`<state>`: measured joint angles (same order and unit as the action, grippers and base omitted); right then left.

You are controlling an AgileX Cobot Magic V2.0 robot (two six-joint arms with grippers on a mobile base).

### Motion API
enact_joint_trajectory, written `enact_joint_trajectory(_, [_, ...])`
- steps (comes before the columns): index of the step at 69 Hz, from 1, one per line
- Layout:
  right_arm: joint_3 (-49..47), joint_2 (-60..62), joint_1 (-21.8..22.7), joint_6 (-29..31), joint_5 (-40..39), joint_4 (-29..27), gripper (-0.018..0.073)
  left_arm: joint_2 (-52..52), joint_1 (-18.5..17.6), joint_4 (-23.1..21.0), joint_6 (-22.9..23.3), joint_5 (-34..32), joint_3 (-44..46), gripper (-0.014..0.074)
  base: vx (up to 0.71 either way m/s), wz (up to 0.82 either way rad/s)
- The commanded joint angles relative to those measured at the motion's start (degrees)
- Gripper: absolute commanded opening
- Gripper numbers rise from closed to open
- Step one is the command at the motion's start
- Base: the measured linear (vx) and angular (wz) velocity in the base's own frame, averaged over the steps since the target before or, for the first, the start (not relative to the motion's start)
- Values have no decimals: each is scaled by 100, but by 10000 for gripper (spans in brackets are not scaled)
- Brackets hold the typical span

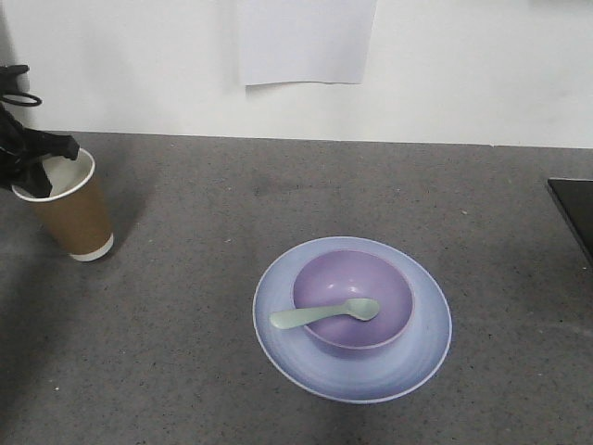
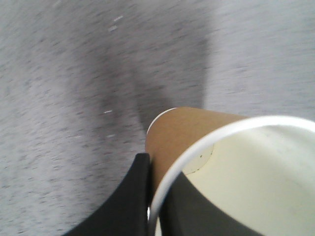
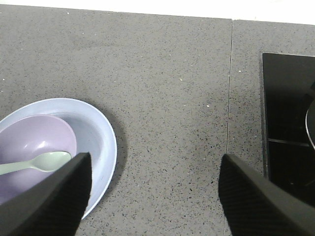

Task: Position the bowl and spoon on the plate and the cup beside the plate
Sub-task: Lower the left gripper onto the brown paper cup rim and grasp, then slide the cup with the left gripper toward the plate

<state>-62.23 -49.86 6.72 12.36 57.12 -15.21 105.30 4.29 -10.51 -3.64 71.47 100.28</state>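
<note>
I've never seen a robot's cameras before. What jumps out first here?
Mid-counter, a purple bowl sits on a pale blue plate, with a mint spoon lying across it. Far left, the black left end effector grips the rim of a brown paper cup.

Blurred cup [image 2: 197, 135], apparently tool-pinched [image 2: 150, 196]
</note>
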Motion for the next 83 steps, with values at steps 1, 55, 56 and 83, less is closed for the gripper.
enact_joint_trajectory(1, [-174, 5, 35, 31, -391, -26, 528, -546, -122, -397, -132, 27, 128, -8, 0, 0])
enact_joint_trajectory(55, [-174, 5, 35, 26, -386, -42, 528, -1084, -2092, -278, -94, -23, -939, -8, 0, 0])
enact_joint_trajectory(56, [-174, 5, 35, 26, -386, -42, 528, -1078, -2118, -272, -95, -23, -939, -8, 0, 0])
enact_joint_trajectory(83, [-174, 5, 35, 26, -391, -42, 528, -1066, -2396, -238, -130, -158, -945, -8, 0, 0])
